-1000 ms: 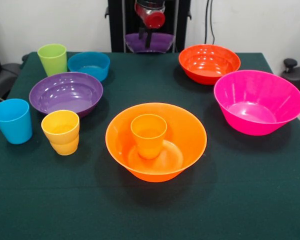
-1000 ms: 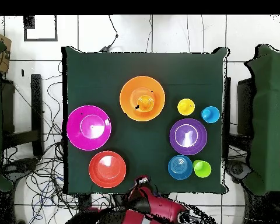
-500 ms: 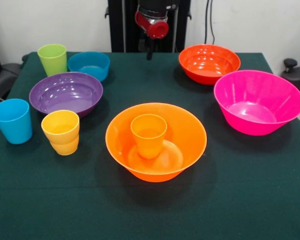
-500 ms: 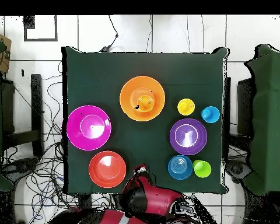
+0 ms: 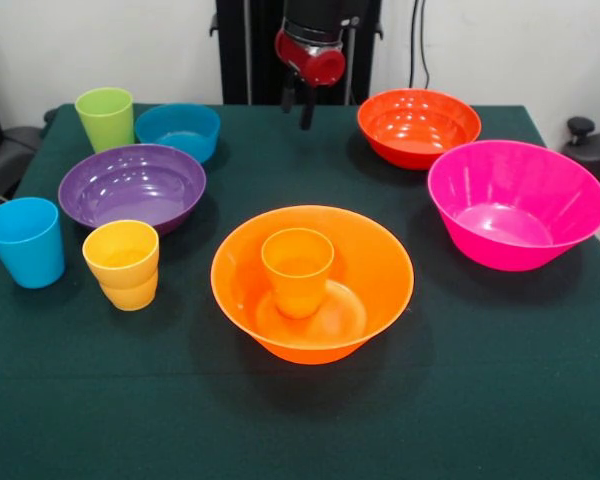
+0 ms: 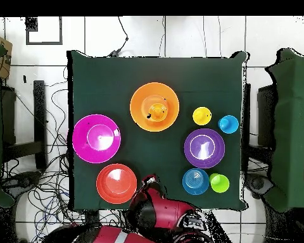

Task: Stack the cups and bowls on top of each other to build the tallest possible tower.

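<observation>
the jaws hang open and empty over the desk's far edge, between the small blue bowl and red-orange bowl; the orange cup stands inside the wide orange bowl mid-desk.

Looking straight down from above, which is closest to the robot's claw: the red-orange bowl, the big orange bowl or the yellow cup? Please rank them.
From the gripper, at the table's edge by the robot's base:
1. Red-orange bowl: right beside it, on the picture's left.
2. Wide orange bowl: further up the table, mid-table.
3. Yellow cup: up and to the picture's right; slightly farther, a close call.
</observation>
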`<state>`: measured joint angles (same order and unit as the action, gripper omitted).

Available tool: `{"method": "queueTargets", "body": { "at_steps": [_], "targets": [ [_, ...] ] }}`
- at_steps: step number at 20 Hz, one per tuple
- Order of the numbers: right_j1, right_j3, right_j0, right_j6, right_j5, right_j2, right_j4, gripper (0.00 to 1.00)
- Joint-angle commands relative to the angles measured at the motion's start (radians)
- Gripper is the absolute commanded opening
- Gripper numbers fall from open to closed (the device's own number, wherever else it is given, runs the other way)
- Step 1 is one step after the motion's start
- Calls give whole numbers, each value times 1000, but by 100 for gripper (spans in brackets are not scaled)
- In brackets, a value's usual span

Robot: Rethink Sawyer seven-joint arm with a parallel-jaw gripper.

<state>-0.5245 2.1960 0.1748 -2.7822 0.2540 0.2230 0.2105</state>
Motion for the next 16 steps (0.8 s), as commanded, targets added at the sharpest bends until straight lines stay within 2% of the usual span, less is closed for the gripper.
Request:
{"method": "queueTargets", "body": {
  "at_steps": [1,5,10,13,16],
  "targets": [
    [28,-37,-28,-71,-35,-71,-35,100],
    [24,9,-45,-70,-1,-36,-9,100],
    [84,7,-61,-87,65,-36,-3,100],
    [76,29,-68,-90,64,-26,2,100],
    [110,5,-55,-79,86,-18,14,100]
  ]
}}
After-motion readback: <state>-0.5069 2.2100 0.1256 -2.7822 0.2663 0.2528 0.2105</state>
